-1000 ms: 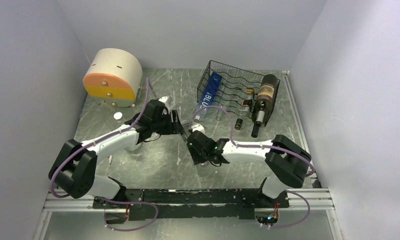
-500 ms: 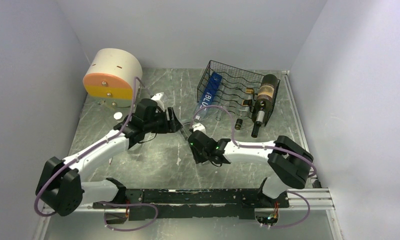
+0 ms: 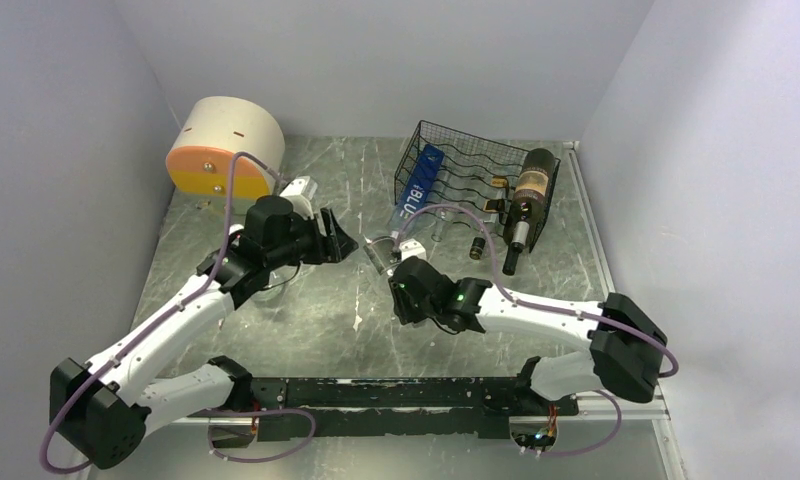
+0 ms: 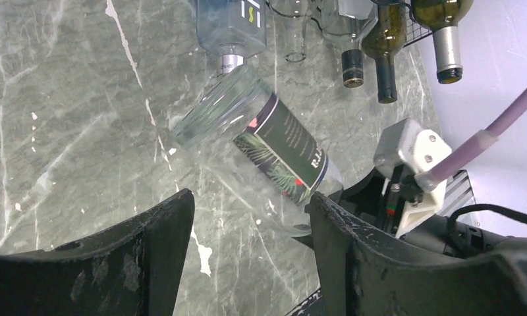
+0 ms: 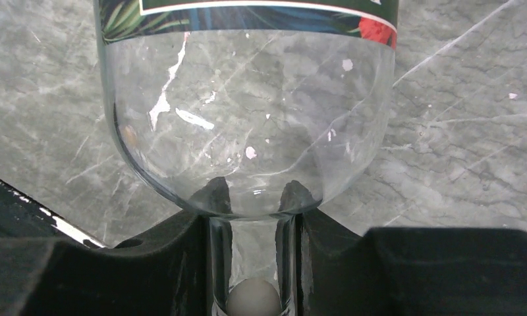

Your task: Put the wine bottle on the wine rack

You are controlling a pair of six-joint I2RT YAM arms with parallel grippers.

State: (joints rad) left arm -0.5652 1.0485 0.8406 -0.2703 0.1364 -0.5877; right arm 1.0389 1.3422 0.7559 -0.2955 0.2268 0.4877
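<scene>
Within right gripper (image 5: 254, 201): wine bottle (image 5: 248, 112) neck (clamped).

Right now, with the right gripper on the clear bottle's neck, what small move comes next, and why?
Probably lift the clear bottle a little, heading for the wine rack: the right gripper is shut on its neck and the left gripper stands open beside it.

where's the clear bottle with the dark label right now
In the top view the clear bottle is mid-table, its neck clamped in the right gripper, just in front of the wine rack, with the left gripper beside it.
</scene>
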